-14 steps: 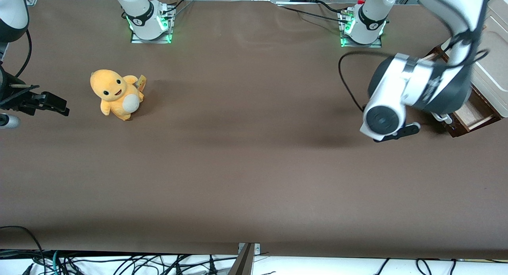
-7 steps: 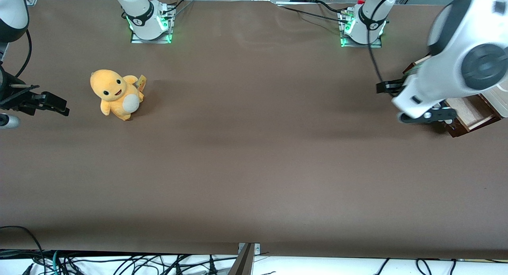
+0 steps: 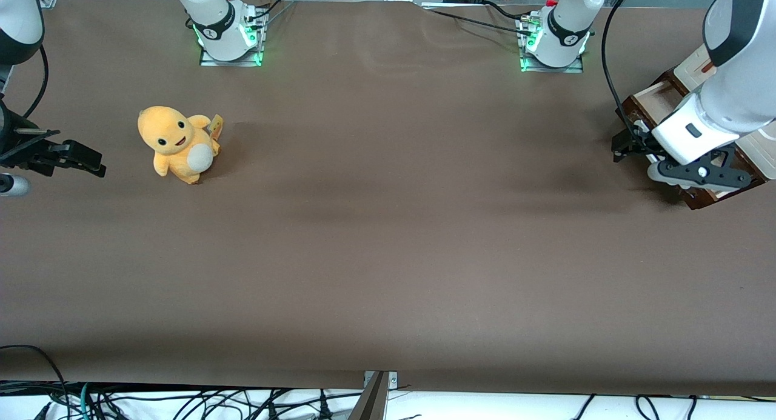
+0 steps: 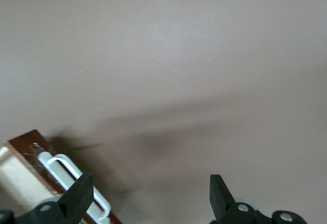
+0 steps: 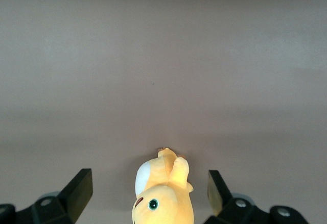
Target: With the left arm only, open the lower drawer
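Observation:
The lower drawer (image 3: 658,103) stands pulled out of the cream cabinet (image 3: 695,68) at the working arm's end of the table, its pale wood inside showing. The left arm (image 3: 730,74) reaches down over it and hides much of it. My gripper (image 3: 627,146) hangs high, just in front of the drawer's dark brown front. In the left wrist view the gripper (image 4: 149,193) is open, with only bare table between its fingers. One fingertip (image 4: 82,189) sits beside the silver bar handle (image 4: 71,175), apart from it. The drawer's brown front corner (image 4: 31,141) shows there too.
A yellow plush toy (image 3: 177,144) sits on the brown table (image 3: 388,238) toward the parked arm's end. Two arm bases (image 3: 555,41) with green lights stand along the table edge farthest from the front camera. A black cable (image 3: 609,62) loops above the drawer.
The left arm has swung from over the table in front of the drawer back toward the cabinet and turned its wrist. The gripper now hangs at the drawer's front. The drawer stays pulled out.

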Controlling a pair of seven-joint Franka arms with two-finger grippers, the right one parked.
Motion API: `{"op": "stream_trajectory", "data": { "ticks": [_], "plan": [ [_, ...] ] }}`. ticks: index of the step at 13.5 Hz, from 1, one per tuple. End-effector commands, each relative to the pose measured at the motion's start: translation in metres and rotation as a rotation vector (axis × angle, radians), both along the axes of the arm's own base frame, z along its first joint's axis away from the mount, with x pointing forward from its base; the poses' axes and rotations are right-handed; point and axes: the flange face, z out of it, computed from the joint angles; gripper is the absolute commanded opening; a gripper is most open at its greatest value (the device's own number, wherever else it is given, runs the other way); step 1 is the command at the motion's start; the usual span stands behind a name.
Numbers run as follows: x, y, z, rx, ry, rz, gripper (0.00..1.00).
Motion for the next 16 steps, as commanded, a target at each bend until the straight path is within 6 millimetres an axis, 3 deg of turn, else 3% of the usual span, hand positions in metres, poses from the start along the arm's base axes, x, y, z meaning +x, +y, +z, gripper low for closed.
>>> {"op": "stream_trajectory", "data": {
  "ticks": [1, 5, 16],
  "plan": [
    [-0.0162, 0.0073, 0.0084, -0.044, -0.027, 0.003, 1.00],
    [-0.0172, 0.0063, 0.0112, -0.040, -0.028, 0.095, 1.00],
    [-0.0206, 0.0068, 0.0176, -0.021, 0.033, 0.092, 1.00]
  ]
}}
